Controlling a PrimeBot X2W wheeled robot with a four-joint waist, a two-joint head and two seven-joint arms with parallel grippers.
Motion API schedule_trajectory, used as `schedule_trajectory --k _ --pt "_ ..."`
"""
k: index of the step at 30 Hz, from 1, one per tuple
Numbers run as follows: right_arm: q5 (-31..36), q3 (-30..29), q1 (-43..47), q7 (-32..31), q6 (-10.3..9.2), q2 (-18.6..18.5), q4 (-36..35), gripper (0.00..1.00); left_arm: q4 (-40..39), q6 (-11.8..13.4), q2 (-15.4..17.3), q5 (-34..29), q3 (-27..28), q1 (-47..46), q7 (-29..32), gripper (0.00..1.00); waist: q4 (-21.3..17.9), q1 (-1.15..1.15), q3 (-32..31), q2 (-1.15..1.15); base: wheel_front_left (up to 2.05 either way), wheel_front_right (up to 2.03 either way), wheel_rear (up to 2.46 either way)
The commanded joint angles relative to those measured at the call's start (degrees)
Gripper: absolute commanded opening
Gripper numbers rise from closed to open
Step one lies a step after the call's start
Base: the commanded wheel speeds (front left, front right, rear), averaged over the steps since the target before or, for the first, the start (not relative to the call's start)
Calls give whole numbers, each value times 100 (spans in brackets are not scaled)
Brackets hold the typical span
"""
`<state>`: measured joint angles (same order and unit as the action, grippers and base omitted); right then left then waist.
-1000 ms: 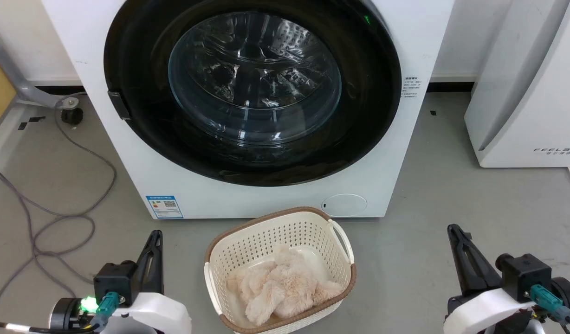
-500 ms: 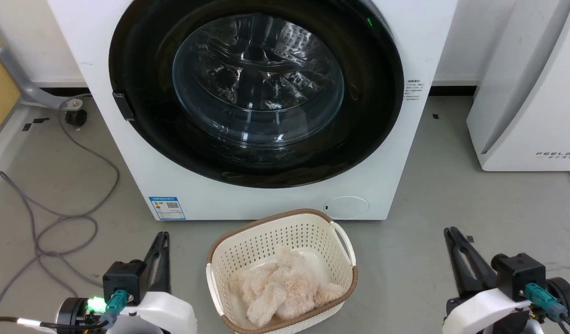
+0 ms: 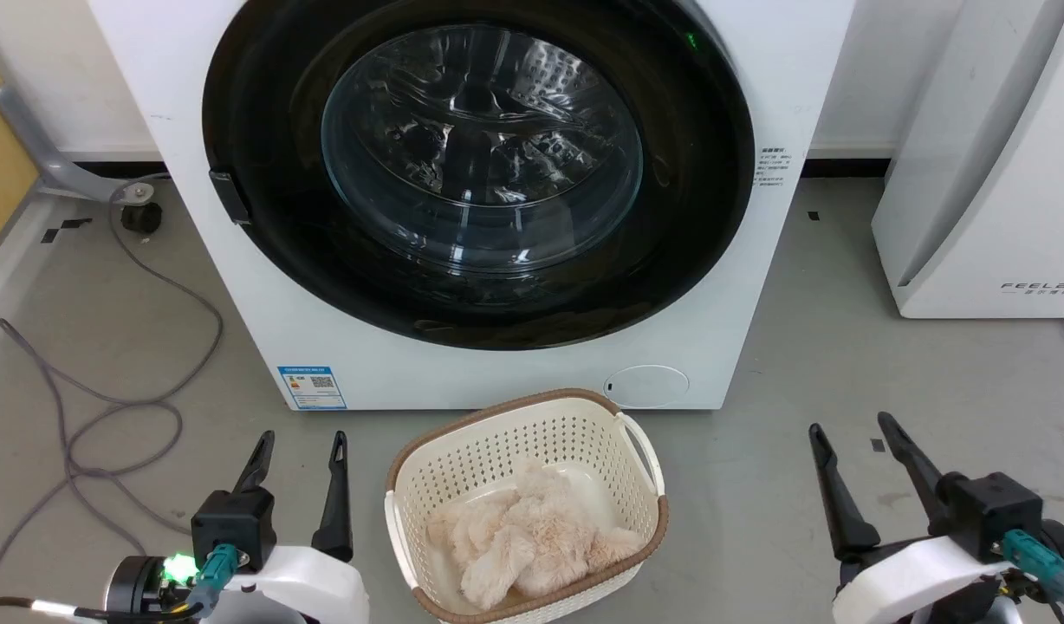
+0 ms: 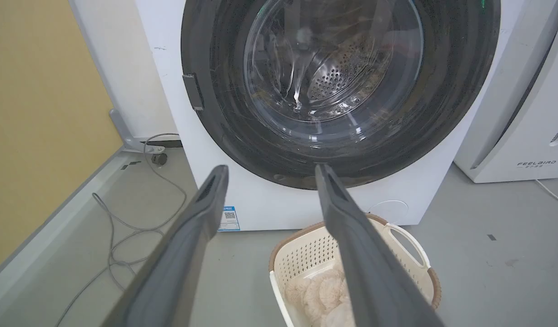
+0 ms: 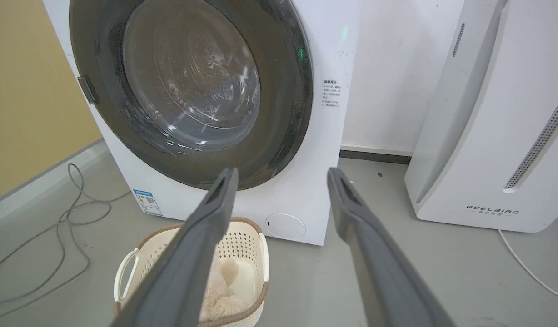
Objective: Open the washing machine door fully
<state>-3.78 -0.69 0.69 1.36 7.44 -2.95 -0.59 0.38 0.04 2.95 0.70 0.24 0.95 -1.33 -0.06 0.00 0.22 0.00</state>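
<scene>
Black washing machine door (image 3: 480, 173) flush, left end effector (image 3: 302, 438) spread, right end effector (image 3: 849, 425) spread

We are facing the washing machine (image 3: 463, 377), and its washing machine door (image 3: 688, 217) is lying shut against the white front. Our left gripper (image 3: 302, 438) and right gripper (image 3: 849, 425) are hovering low over the floor (image 3: 844, 347), fingers spread, flanking a cream basket (image 3: 428, 451) that is holding fluffy beige fabric (image 3: 523, 537).

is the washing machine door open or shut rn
Shut: the washing machine door sits flush against the front of the washing machine, with no gap showing along its rim.
</scene>
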Motion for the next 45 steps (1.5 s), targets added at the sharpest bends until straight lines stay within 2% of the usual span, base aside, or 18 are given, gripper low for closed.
schedule_trajectory --k 1,15,16,17,31,45 --pt "-112 -24 -38 60 0 1 -43 100 -21 39 1 33 -24 -24 -57 100 1 0 2 0 0 0 0" --pt "-981 -56 -109 222 1 2 -67 100 -55 128 0 78 -74 -51 -219 100 13 0 13 0 0 0 0" --pt "-1073 -48 -116 234 1 2 -62 23 -57 135 0 81 -78 -52 -231 100 15 0 13 0 0 0 0" --pt "-1171 -44 -123 245 1 2 -58 0 -59 142 0 85 -82 -54 -242 100 18 0 14 0 0 0 0" --pt "-3173 -69 -376 407 2 2 125 0 -102 246 -1 147 -152 -94 -405 100 72 0 85 0 0 0 0" --pt "-4618 -508 -1086 180 2 -21 692 0 -181 322 -2 198 -215 -282 -567 100 193 0 374 0 0 0 0"
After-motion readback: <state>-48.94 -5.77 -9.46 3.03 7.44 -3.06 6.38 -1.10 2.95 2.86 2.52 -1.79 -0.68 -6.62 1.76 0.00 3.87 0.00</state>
